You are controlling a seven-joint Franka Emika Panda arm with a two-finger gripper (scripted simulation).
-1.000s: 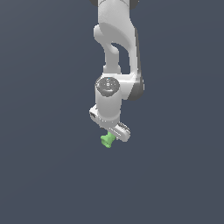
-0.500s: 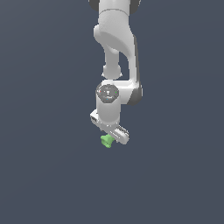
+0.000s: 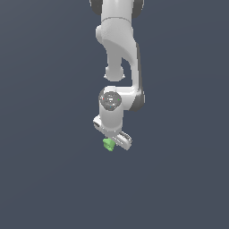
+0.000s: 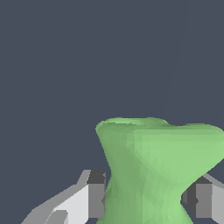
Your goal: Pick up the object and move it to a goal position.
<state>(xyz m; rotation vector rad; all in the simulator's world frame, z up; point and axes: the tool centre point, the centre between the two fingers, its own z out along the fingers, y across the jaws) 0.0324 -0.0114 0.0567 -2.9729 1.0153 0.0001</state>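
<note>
The object is a bright green, narrow-waisted, spool-like piece with flared ends. It fills much of the wrist view, and my gripper is open around its waist, one grey fingertip on each side. In the exterior view the object shows as a small green lump peeking out under the white hand, mostly hidden by the gripper. The white arm hangs down from the top of that view.
A plain dark grey-blue surface fills the background in both views. No other objects appear.
The arm and hand have shifted slightly downward in the exterior view, over the green object.
</note>
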